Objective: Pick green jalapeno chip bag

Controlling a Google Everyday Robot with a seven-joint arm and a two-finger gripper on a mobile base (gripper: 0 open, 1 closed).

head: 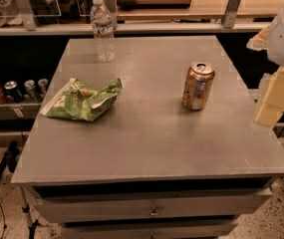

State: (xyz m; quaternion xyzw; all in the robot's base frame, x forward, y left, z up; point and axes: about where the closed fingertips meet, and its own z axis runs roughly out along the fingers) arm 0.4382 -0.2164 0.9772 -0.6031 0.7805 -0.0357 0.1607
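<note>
The green jalapeno chip bag (81, 101) lies crumpled and flat on the left part of the grey table top (151, 133), green foil with white lettering. My gripper (273, 103) hangs at the right edge of the view, over the table's right side, far from the bag and to the right of the soda can. It holds nothing that I can see.
A gold-orange soda can (198, 85) stands upright right of the table's centre. A clear water bottle (103, 30) stands at the back left. Several cans (17, 90) sit on a low shelf left of the table. Drawers (154, 208) lie below the front edge.
</note>
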